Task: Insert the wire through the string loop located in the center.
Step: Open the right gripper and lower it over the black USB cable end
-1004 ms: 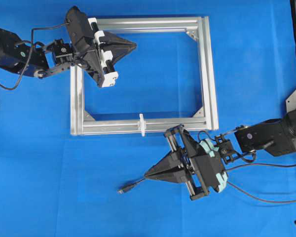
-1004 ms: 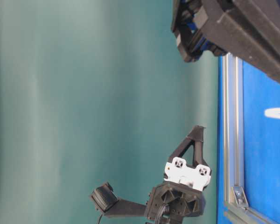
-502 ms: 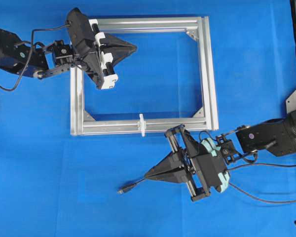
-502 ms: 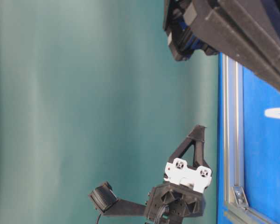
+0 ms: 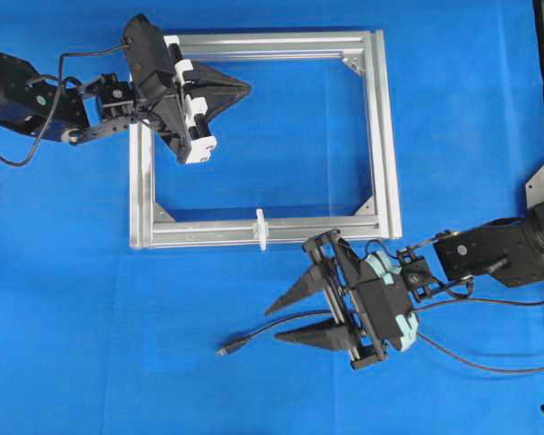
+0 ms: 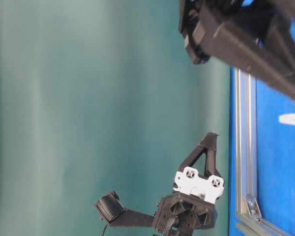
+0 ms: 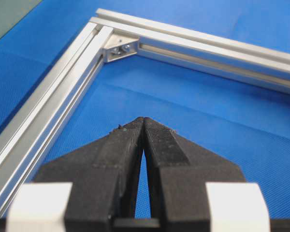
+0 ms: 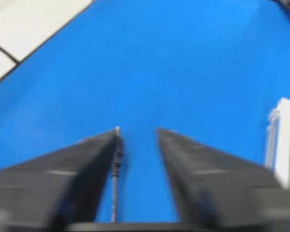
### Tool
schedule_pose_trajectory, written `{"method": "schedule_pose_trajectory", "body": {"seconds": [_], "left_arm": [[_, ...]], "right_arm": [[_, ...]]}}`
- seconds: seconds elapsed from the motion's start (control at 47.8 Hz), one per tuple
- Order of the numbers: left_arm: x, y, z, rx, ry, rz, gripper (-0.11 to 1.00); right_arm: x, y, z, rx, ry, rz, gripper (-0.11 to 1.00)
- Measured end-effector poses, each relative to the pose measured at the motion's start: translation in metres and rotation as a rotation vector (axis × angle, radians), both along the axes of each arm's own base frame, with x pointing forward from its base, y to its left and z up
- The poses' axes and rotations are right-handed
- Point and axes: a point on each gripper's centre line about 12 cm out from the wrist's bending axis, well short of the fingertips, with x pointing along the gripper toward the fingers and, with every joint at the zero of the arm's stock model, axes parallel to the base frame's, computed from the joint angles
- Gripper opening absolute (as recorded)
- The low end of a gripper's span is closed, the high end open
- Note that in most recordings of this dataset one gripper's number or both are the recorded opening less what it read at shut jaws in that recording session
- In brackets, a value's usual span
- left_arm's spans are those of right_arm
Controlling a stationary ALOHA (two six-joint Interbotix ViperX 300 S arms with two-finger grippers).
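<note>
Covering table: blue mat (image 5: 453, 136), teal wall (image 6: 88, 98) behind; left tool (image 5: 247, 88) closed, right tool (image 5: 274, 322) spread.

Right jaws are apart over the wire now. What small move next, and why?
Probably close the right gripper on the wire: it runs between the spread jaws, plug lying on the cloth short of the string loop.

The desk (image 5: 453, 136) is covered in bright blue cloth with a fine woven texture. The frame (image 5: 383, 136) is silver aluminium. The string loop (image 5: 262, 228) is white. The wire (image 5: 272, 332) is black. Both end effectors, left (image 5: 245, 87) and right (image 5: 274, 323), are black; the left carries white blocks, the right pale teal.
</note>
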Motion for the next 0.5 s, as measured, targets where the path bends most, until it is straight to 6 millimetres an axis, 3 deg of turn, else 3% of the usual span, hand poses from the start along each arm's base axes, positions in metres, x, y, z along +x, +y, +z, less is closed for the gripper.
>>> {"method": "schedule_pose_trajectory", "body": {"seconds": [0.105,0.167,0.251,0.502], "left_arm": [[-0.0004,-0.0001,-0.0004,0.001,0.002,0.0,0.0],[-0.0004,-0.0001,-0.0004,0.001,0.002,0.0,0.0],[0.0,0.0,0.0,0.001,0.0,0.0,0.0],[-0.001,0.0015,-0.0006,0.0,0.003,0.004,0.0]], "right_arm": [[-0.0002,-0.0001,-0.0011,-0.003,0.009,-0.001,0.8],[-0.0004,0.0002,-0.0016,-0.004,0.013,-0.001,0.91],[-0.0005,-0.0001,-0.0021,-0.004,0.018,-0.003,0.87],[0.0062,-0.0009,-0.008,-0.017,0.083,-0.025,0.9]]}}
